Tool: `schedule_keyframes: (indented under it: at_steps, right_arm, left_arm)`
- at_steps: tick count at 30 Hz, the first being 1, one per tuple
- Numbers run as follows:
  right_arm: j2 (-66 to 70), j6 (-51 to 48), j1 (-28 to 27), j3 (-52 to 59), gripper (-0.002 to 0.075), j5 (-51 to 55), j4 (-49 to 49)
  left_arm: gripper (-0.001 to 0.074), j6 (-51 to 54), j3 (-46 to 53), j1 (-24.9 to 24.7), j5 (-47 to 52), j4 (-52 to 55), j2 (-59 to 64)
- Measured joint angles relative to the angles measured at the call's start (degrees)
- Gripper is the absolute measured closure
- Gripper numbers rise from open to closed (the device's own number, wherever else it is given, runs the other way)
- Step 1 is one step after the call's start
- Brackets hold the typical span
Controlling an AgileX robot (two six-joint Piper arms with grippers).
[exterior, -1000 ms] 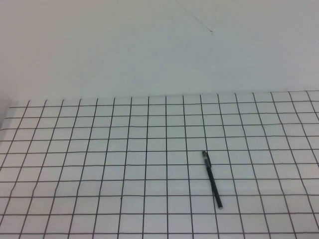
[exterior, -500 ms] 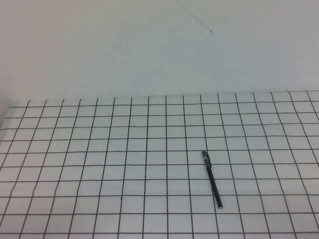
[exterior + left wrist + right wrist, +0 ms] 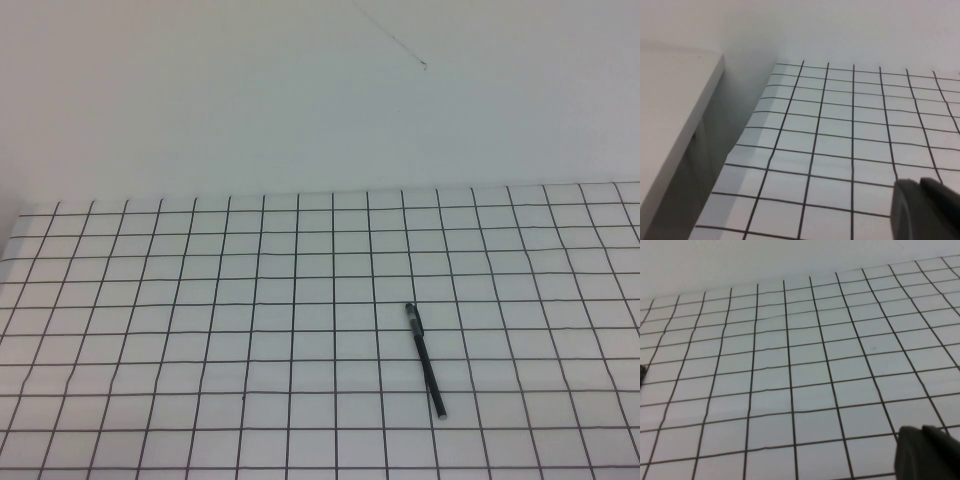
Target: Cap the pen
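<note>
On the gridded white mat, right of centre, your black pen lies alone, clear of both arms

You see it slanting across the squares, one end toward the back wall, the other nearer the robot. Your left gripper hangs low over the mat's left edge beside a grey ledge, fingers together, holding nothing. Your right gripper sits low over bare squares, fingers likewise together and empty

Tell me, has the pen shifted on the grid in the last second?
No. The pen lies on the same grid lines as before. The left gripper and right gripper are shut, away from it.
</note>
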Motion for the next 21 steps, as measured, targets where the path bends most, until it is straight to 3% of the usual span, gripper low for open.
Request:
schedule_keyframes:
  at_steps: [11, 21]
  right_arm:
    - [0.0, -0.1, 0.0, 0.0, 0.0727, 0.0, 0.0]
    - [0.0, -0.1, 0.0, 0.0, 0.0727, 0.0, -0.1]
  left_arm:
    - [0.0735, 3.1, 0.0, -5.3, 0.2, 1.1, 0.0]
    - [0.0735, 3.1, 0.0, -5.5, 0.1, 2.6, 0.0]
